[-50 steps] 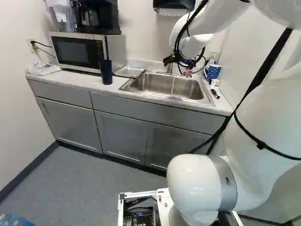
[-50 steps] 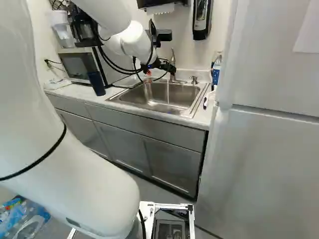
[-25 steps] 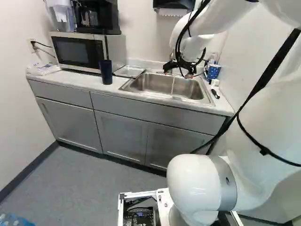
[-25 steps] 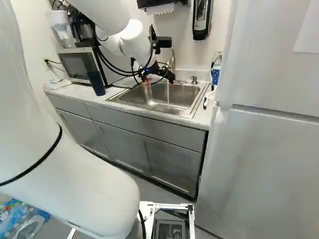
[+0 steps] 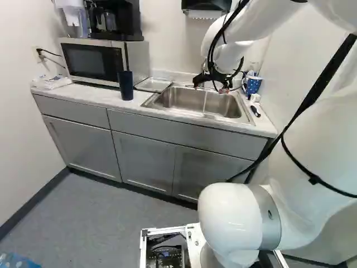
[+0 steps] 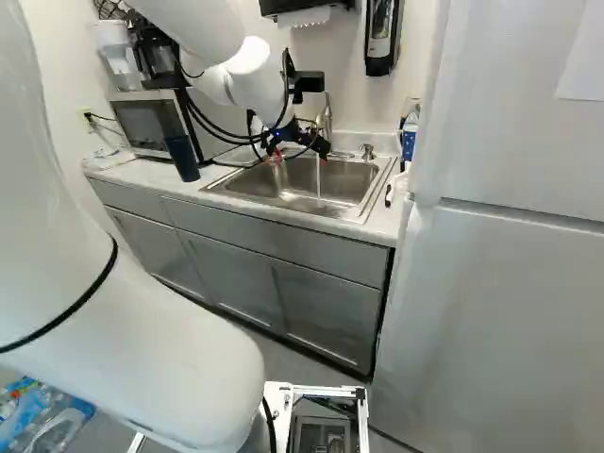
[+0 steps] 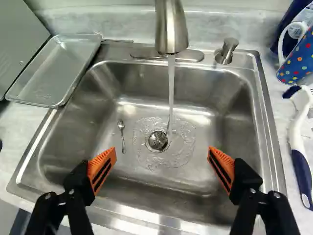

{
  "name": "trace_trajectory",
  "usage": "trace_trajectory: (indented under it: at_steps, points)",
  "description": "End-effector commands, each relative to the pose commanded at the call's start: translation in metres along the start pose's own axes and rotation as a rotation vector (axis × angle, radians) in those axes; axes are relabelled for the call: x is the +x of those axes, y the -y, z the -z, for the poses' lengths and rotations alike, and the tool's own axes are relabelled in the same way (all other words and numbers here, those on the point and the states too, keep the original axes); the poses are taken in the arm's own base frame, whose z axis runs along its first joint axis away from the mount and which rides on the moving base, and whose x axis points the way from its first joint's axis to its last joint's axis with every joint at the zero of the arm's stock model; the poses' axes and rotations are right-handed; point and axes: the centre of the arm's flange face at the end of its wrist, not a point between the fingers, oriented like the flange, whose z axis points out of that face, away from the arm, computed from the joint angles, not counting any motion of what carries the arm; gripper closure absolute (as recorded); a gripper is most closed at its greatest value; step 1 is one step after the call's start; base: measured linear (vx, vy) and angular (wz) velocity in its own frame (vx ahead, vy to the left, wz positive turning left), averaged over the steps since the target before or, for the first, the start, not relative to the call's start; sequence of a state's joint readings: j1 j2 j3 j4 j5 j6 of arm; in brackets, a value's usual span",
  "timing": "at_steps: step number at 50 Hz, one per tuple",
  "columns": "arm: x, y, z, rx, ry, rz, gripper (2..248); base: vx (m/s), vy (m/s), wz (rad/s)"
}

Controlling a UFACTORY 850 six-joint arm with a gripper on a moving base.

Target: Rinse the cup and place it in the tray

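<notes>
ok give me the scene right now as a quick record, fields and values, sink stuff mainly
hand: open, empty, above the sink
faucet: running
water: falling into the basin near the drain
sink: small spoon on its floor
dotted cup: on the counter beside the sink
tray: metal, at the sink's other side, no cup in it
brush: on the counter, near the dotted cup

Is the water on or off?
On: a stream of water falls from the faucet and lands by the drain.
</notes>
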State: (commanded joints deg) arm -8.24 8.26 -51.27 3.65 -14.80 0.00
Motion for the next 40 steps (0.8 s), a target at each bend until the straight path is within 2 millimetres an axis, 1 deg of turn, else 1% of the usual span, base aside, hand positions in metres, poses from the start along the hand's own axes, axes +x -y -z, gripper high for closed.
trace_trajectory:
  at_steps: [40]
  points:
    - [0.001, 0.063, -0.005, 0.096, 0.009, 0.098, 3, 0.000, 0.000, 0.000]
